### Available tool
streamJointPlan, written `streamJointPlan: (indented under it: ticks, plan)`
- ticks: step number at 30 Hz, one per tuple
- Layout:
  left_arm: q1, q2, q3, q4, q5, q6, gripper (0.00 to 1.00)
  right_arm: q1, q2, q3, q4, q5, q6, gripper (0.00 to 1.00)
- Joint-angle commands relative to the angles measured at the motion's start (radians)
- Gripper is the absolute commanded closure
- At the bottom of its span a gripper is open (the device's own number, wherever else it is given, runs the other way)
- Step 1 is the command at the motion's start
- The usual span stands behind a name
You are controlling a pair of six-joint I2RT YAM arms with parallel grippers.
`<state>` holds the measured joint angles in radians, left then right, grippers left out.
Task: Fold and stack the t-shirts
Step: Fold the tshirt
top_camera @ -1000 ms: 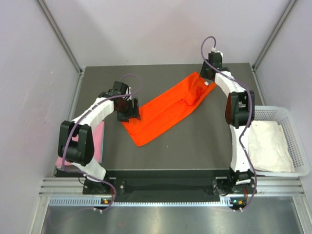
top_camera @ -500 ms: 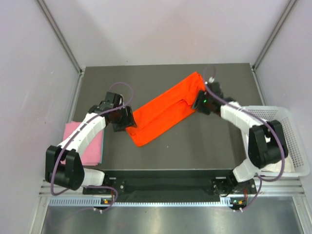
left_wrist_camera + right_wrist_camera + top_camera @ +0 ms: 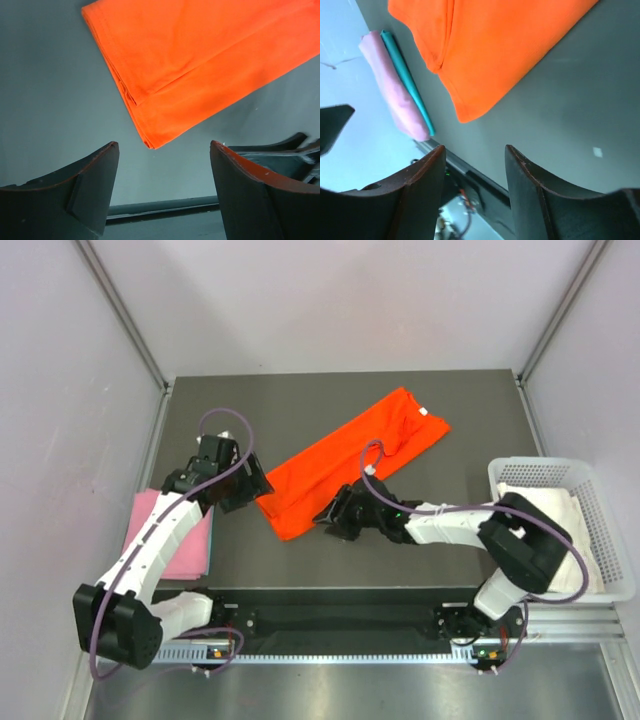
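The orange-red t-shirt (image 3: 350, 460) lies folded into a long strip, running diagonally from the near left to the far right of the dark table. My left gripper (image 3: 258, 488) is open and empty just left of the strip's near end. My right gripper (image 3: 326, 520) is open and empty, low over the table just right of that same end. The strip's near corner shows in the left wrist view (image 3: 200, 65) and the right wrist view (image 3: 495, 50). The pink t-shirt (image 3: 170, 540) lies folded at the table's left edge. The white t-shirt (image 3: 545, 530) lies in the basket.
A white plastic basket (image 3: 600, 480) stands at the right edge of the table. A teal layer (image 3: 407, 80) lies beside the pink t-shirt (image 3: 395, 95). The table's front edge (image 3: 165, 205) is close below both grippers.
My right arm has swung from the shirt's far collar end down to its near end. My left gripper has drawn back a little to the left of the near end.
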<state>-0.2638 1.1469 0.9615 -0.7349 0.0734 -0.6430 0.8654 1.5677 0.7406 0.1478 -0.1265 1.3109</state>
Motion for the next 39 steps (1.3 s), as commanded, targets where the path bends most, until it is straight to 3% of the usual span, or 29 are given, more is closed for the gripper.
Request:
streamJointPlan:
  ticks: [1, 9, 22, 26, 27, 31, 34, 39]
  plan:
    - [0.001, -0.032, -0.003, -0.061, -0.035, -0.064, 0.19, 0.072, 0.093, 0.006, 0.196, 0.019, 0.235, 0.48]
    - [0.001, -0.13, 0.011, -0.12, -0.106, -0.037, 0.21, 0.21, 0.206, 0.086, 0.162, 0.175, 0.39, 0.5]
    - [0.001, -0.194, 0.017, -0.149, -0.099, -0.009, 0.22, 0.218, 0.356, 0.198, 0.09, 0.251, 0.464, 0.55]
    - [0.001, -0.208, 0.017, -0.156, -0.107, 0.0, 0.22, 0.219, 0.388, 0.201, 0.102, 0.245, 0.49, 0.67]
    - [0.001, -0.211, 0.016, -0.159, -0.107, 0.003, 0.22, 0.218, 0.39, 0.197, 0.108, 0.242, 0.491, 0.76]
    - [0.001, -0.207, 0.017, -0.159, -0.08, 0.043, 0.21, 0.218, 0.347, 0.146, 0.102, 0.245, 0.443, 0.92]
    - [0.001, -0.191, 0.008, -0.147, -0.015, 0.077, 0.14, 0.213, 0.301, -0.001, 0.174, 0.235, 0.407, 0.99]
    - [0.001, -0.158, -0.021, -0.094, 0.066, 0.097, 0.13, 0.207, 0.187, -0.19, 0.225, 0.199, 0.298, 1.0]
